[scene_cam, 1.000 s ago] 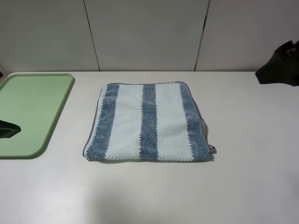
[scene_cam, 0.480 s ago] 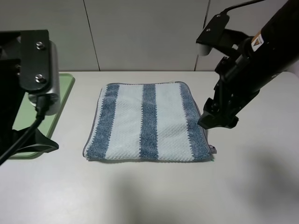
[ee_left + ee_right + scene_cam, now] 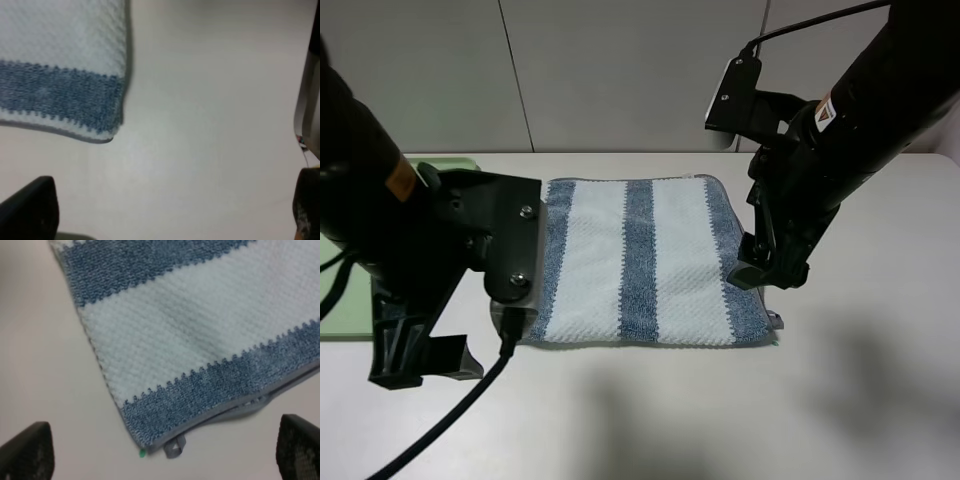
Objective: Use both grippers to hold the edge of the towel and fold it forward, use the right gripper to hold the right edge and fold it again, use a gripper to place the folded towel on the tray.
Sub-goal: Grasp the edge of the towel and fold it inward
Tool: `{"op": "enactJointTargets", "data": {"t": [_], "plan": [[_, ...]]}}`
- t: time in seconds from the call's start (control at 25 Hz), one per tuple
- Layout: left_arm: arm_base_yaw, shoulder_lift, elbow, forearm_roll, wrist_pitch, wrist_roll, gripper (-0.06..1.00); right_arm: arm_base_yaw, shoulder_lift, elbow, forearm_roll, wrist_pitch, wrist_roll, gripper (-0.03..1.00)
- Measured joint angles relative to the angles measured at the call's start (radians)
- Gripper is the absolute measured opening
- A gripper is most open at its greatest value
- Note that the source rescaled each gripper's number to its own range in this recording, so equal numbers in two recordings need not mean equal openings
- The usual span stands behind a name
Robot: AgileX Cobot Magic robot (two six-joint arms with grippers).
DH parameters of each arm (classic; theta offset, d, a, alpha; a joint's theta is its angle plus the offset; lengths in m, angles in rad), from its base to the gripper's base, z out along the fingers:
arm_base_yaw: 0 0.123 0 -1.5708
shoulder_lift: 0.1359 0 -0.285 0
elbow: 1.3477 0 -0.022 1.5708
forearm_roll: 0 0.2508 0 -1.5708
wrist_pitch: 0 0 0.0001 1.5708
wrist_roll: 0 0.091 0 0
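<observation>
Closest to me, the left gripper (image 3: 167,220) hangs well above bare table (image 3: 720,420), just beside the near-left corner of the towel (image 3: 635,260). Its jaws stand wide apart with nothing between them. I'd guess it sits there so it can slide in and pinch that corner's hem.

Across on the right, the right gripper (image 3: 162,454) hovers above the near-right corner, near the little grey loop (image 3: 175,445). Its jaws are spread wide and empty too. One arm at each near corner suits the two-handed fold forward: with both ends of the near hem (image 3: 240,407) held, the cloth should lift evenly and not skew.

The towel lies flat in the middle of the table, stripes running near to far, touched by neither arm. (From the right wrist the hem looks double-layered, so the cloth may be lying folded over itself; I can't be sure.)

Farther left, the tray (image 3: 342,318) shows only as a green sliver behind the left arm. It sits well apart from the towel, leaving room to fold.
</observation>
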Motion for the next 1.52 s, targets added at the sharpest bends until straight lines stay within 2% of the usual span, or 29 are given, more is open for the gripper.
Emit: {"op": "enactJointTargets", "data": {"t": [0.28,0.4,0.6,0.76,0.96,1.16,1.52], "plan": [[-0.001,0.102,0.0,0.1,-0.059,0.022,0.95,0.0,0.07,0.0,-0.087,-0.02,-0.029,1.0],[0.008,0.122,0.0,0.117,-0.103,0.027,0.95,0.0,0.114,0.0,-0.111,-0.029,-0.038,1.0],[0.076,0.158,0.0,0.117,-0.157,0.036,0.95,0.0,0.175,-0.001,-0.127,-0.069,-0.06,1.0],[0.118,0.187,0.0,0.069,-0.189,0.074,0.95,0.0,0.209,-0.001,-0.126,-0.109,-0.099,1.0],[0.124,0.224,0.0,0.034,-0.253,0.115,0.94,0.0,0.258,-0.001,-0.12,-0.124,-0.125,1.0],[0.128,0.288,0.001,0.033,-0.278,0.119,0.94,0.0,0.268,-0.001,-0.093,-0.138,-0.15,1.0],[0.134,0.38,0.001,0.043,-0.381,0.12,0.94,0.0,0.288,-0.001,-0.083,-0.183,-0.171,1.0]]}}
